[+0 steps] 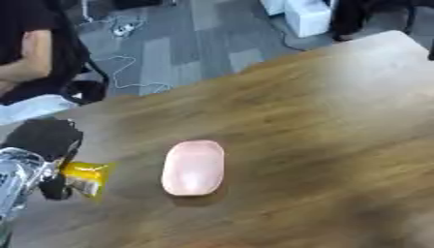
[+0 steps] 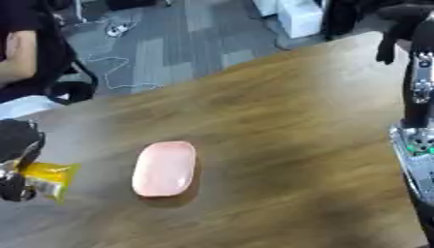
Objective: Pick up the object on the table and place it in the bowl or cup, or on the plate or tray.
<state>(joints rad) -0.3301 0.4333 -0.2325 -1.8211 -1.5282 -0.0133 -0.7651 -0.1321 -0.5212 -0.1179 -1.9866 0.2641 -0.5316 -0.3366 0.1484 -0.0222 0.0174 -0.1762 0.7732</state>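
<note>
Yellow packet (image 1: 85, 178) is held pinched in the left robot hand (image 1: 42, 160) at the bench (image 1: 339, 121) edge. Pink oblong tray (image 1: 193, 167) lies just rightward, long axis running away. Right robot hand's (image 2: 394, 29) finger state cannot be told.

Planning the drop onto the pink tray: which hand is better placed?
Left. The left hand already holds the yellow packet beside the pink tray; the right arm stands at the right edge.
</note>
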